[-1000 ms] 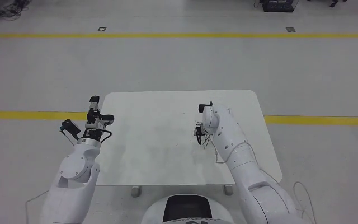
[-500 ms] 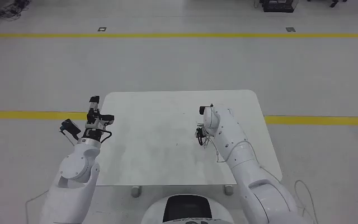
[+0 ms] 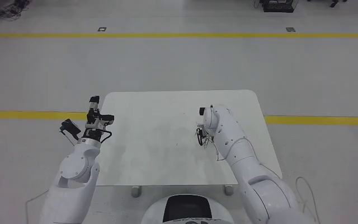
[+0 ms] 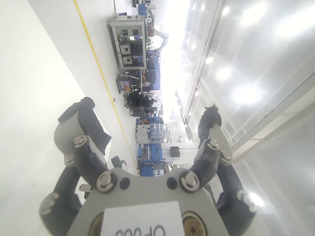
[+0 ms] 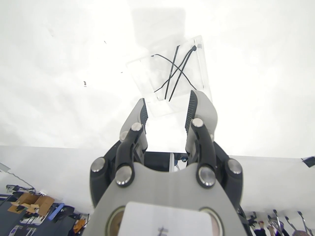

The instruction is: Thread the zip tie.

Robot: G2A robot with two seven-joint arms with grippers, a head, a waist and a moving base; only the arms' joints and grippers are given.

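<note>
Looking down on the white bench (image 3: 156,140), we see the right hand (image 3: 199,134) held over its right-of-centre part, pointing down at the surface, with its arm running back toward the near right corner. From the right wrist view, this right hand (image 5: 168,98) is released: its two ribbed fingers (image 5: 198,109) stand apart with nothing between them. Just beyond the fingertips lies a clear tray (image 5: 205,74), flat on the bench (image 5: 73,25). Inside the tray are a few black zip ties (image 5: 176,71), loose and crossing one another in a rough X, one of them with its head toward the tray's far corner. We cannot count them for certain. The fingertips are close to the tray's nearer edge but apart from the ties; we cannot tell whether they touch the tray. A small dark fleck (image 5: 85,83) sits on the bench off to one side of the tray. The left hand (image 3: 99,112) is well apart from all this, at the bench's left edge, near the far corner, and it points away toward the far side. In its own wrist view the left hand (image 4: 147,106) is likewise released, its dark fingers (image 4: 83,128) spread wide on nothing, aimed out across the floor (image 4: 37,50) with its yellow line (image 4: 98,62).
</note>
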